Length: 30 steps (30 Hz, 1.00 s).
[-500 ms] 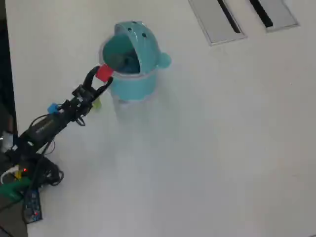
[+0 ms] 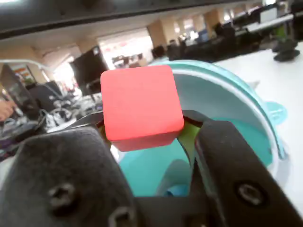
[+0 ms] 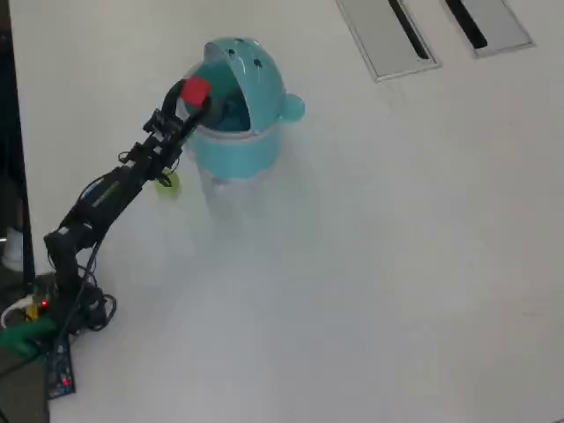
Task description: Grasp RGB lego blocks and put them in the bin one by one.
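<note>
My gripper [image 3: 192, 95] is shut on the red lego block [image 3: 196, 90] and holds it over the left rim of the round teal bin [image 3: 242, 145], at the mouth under its domed hood. In the wrist view the red block [image 2: 141, 104] sits between the two dark fingers [image 2: 222, 156], with the bin's opening [image 2: 227, 99] right behind it. A yellow-green block [image 3: 166, 181] lies on the white table beside the arm, left of the bin. A light blue patch [image 2: 177, 190] shows deep in the bin; I cannot tell what it is.
Two grey panels with black slots [image 3: 388, 35] [image 3: 489, 26] lie at the top right. The arm's base and cables [image 3: 48, 313] sit at the lower left, close to the table's dark left edge [image 3: 11, 176].
The arm has stretched out a little, carrying the red block along the bin's left rim at about the same height.
</note>
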Tool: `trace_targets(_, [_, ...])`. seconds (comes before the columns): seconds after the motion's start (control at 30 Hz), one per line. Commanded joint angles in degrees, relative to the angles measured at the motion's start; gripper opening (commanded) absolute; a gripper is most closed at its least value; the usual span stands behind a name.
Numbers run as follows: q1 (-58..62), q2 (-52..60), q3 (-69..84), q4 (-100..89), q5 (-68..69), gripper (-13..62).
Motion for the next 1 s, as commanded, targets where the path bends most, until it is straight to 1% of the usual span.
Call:
trace_targets(0.0, [-0.8,-1.1,-7.6,0.0,-1.7,7.7])
trace_targets(0.3, [-1.6,-9.6,-15.6,0.1,-2.5,7.7])
trace_targets(0.5, [-1.8,-9.8,-14.1,0.0,-5.1,8.4])
trace_targets(0.57, [-1.8,-9.7,-13.5,0.0,-7.7,11.4])
trace_targets(0.73, [-2.2,-9.2,-13.0,0.0,-9.6,11.5])
trace_targets(0.77, [-2.5,-9.3,-12.9,0.0,-11.1,12.9])
trace_targets(0.8, [-2.7,-9.3,-12.9,-0.1,-13.1,17.6])
trace_targets(0.9, [-3.2,-9.8,-12.9,-0.3,-14.2,17.9])
trace_targets(0.93, [-3.3,-9.8,-12.9,-0.3,-14.8,20.5])
trace_targets(0.97, [-3.3,-9.9,-12.9,-0.2,-15.1,21.0])
